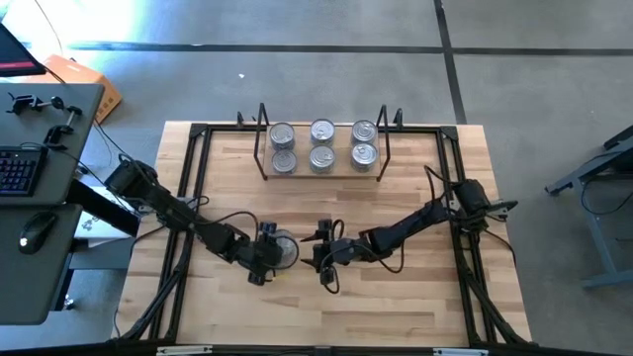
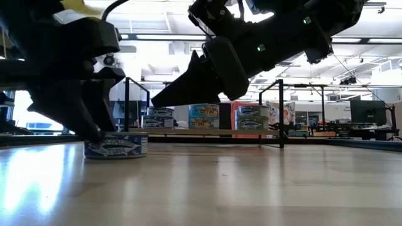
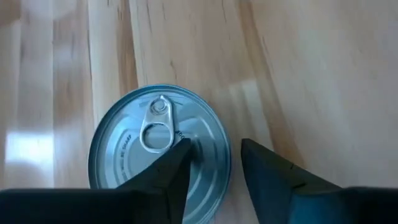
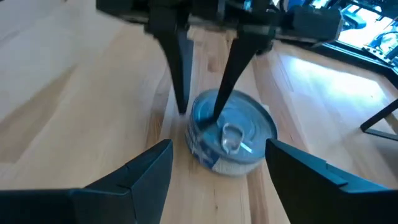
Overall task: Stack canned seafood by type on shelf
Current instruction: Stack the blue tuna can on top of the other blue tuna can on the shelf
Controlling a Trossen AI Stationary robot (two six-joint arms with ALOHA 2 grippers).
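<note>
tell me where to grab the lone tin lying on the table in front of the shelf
Grip the tin across its low curved side wall, coming straight down from above. It sits flat, lid up, squat and round, with bare table around it. The left end effector hangs over it, one finger on the lid.

Six silver-lidded tins (image 1: 322, 144) on the shelf (image 1: 321, 174), one blue-labelled tin (image 1: 284, 250) upright on the table, pull-tab up

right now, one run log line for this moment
left pincer: open over blue-labelled round silver tin | right pincer: open beside it | tin on wooden table
</note>
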